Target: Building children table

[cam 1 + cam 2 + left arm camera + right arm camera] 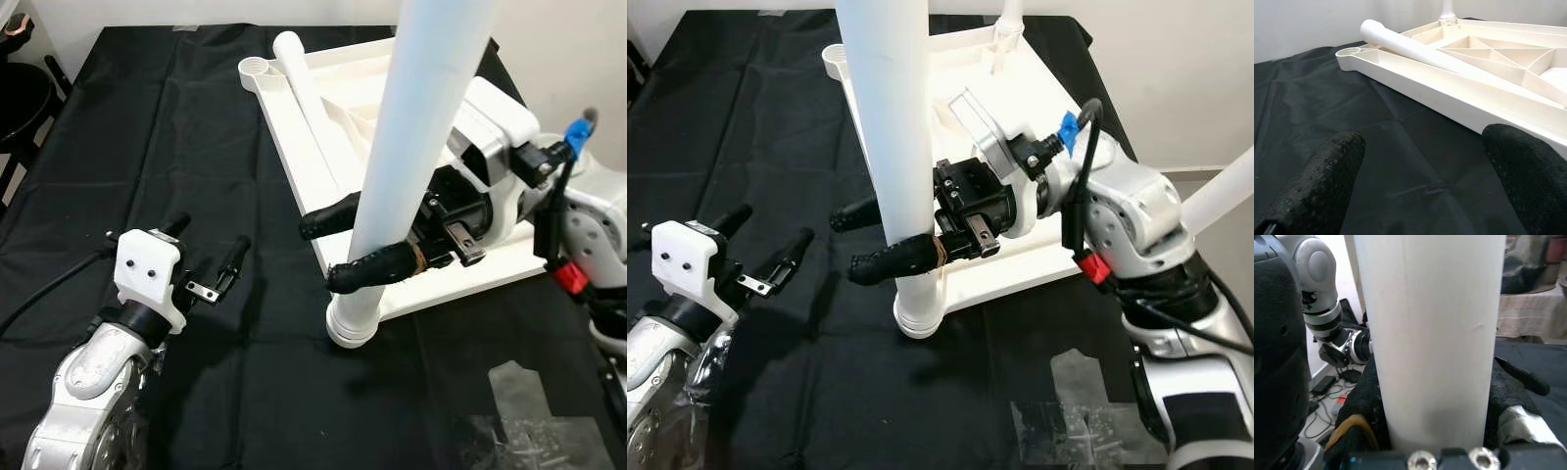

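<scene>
A white children's tabletop [294, 147] lies upside down on a black cloth, ribs facing up. One white table leg [416, 137] stands upright in the near corner socket [351, 328]. My right gripper [355, 245] is shut on this leg, one black finger on each side; the leg [1430, 333] sits between the pads in the right wrist view. A second white leg [312, 103] lies loose across the tabletop's ribs. My left gripper [208, 247] hovers open over the cloth, left of the tabletop, holding nothing. An empty socket [253, 69] sits at the far corner.
The black cloth [147, 127] covers the work table around the tabletop. A clear plastic bag [529, 431] lies at the near right. A dark object [20, 98] stands at the far left edge. A white wall runs along the back.
</scene>
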Robot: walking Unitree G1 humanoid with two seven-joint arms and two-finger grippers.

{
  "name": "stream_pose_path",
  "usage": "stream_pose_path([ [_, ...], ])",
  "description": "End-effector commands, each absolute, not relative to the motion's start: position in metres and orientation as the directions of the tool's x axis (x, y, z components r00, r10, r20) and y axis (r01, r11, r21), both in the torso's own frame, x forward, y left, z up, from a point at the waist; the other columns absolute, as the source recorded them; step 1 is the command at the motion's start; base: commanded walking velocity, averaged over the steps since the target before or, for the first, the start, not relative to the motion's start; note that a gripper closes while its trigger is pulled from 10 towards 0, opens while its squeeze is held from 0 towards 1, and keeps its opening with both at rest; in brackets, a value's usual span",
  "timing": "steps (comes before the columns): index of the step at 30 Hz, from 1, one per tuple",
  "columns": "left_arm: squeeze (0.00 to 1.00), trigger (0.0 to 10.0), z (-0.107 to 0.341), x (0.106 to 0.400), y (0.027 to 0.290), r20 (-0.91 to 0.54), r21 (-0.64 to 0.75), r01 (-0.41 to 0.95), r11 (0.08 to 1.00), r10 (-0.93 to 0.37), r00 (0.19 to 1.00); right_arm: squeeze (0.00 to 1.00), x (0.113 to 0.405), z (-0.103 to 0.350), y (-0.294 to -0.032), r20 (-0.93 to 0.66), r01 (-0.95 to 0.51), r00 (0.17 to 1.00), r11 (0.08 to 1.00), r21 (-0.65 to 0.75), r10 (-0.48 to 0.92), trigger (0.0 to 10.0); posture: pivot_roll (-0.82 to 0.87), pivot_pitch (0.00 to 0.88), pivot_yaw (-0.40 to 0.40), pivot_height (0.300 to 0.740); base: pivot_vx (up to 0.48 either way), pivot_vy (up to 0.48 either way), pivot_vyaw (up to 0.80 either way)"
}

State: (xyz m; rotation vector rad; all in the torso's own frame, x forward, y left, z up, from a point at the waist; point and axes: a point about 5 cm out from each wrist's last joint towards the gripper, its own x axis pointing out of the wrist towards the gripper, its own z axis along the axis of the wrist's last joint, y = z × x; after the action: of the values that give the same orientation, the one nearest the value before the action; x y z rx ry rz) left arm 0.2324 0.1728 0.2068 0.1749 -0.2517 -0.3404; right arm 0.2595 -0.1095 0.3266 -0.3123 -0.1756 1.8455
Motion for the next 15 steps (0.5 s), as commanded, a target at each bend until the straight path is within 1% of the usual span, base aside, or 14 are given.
stream_pose_path([
  [1,0.0,10.0,0.204,0.231,0.172,0.2,0.212,0.316,0.925,-0.357,0.912,0.0,0.264,0.308,-0.108,-0.16,-0.945,-0.225,-0.256,-0.206,0.961,10.0,-0.01,0.295,-0.018,0.74,0.0,0.0,0.0],
  [3,0.0,10.0,0.204,0.232,0.172,0.201,0.211,0.316,0.925,-0.358,0.912,0.0,0.262,0.305,-0.107,-0.151,-0.953,-0.199,-0.227,-0.201,0.968,10.0,-0.01,0.294,-0.018,0.74,0.0,0.0,0.0],
  [4,0.0,10.0,0.204,0.232,0.172,0.201,0.211,0.316,0.925,-0.358,0.912,0.0,0.262,0.305,-0.107,-0.151,-0.953,-0.199,-0.227,-0.201,0.968,10.0,-0.01,0.294,-0.018,0.74,0.0,0.0,0.0],
  [6,0.0,10.0,0.204,0.232,0.172,0.203,0.211,0.317,0.925,-0.359,0.911,0.0,0.262,0.302,-0.105,-0.143,-0.964,-0.156,-0.182,-0.195,0.977,10.0,-0.01,0.29,-0.021,0.74,0.0,0.0,0.0],
  [9,0.0,10.0,0.204,0.233,0.171,0.205,0.211,0.317,0.925,-0.359,0.911,0.0,0.261,0.301,-0.104,-0.14,-0.967,-0.141,-0.166,-0.192,0.98,10.0,-0.01,0.29,-0.021,0.74,0.0,0.0,0.0],
  [10,0.0,10.0,0.205,0.233,0.171,0.207,0.211,0.317,0.925,-0.359,0.91,0.0,0.261,0.298,-0.103,-0.135,-0.972,-0.119,-0.143,-0.187,0.984,10.0,-0.02,0.288,-0.02,0.74,0.0,0.0,0.0],
  [11,0.0,10.0,0.205,0.233,0.171,0.207,0.211,0.317,0.925,-0.359,0.91,0.0,0.261,0.298,-0.103,-0.135,-0.972,-0.119,-0.143,-0.187,0.984,10.0,-0.02,0.288,-0.02,0.74,0.0,0.0,0.0],
  [12,0.0,10.0,0.206,0.234,0.172,0.211,0.212,0.316,0.925,-0.359,0.909,0.0,0.26,0.295,-0.103,-0.128,-0.977,-0.096,-0.118,-0.179,0.987,10.0,-0.02,0.287,-0.02,0.74,0.0,0.0,0.0],
  [13,0.0,10.0,0.206,0.234,0.172,0.211,0.212,0.316,0.925,-0.359,0.909,0.0,0.26,0.295,-0.103,-0.128,-0.977,-0.096,-0.118,-0.179,0.987,10.0,-0.02,0.287,-0.02,0.74,0.0,0.0,0.0],
  [15,0.0,10.0,0.207,0.235,0.172,0.215,0.215,0.316,0.924,-0.36,0.908,0.0,0.258,0.29,-0.106,-0.111,-0.985,-0.04,-0.058,-0.162,0.993,10.0,-0.02,0.282,-0.015,0.74,0.0,0.0,0.0],
])
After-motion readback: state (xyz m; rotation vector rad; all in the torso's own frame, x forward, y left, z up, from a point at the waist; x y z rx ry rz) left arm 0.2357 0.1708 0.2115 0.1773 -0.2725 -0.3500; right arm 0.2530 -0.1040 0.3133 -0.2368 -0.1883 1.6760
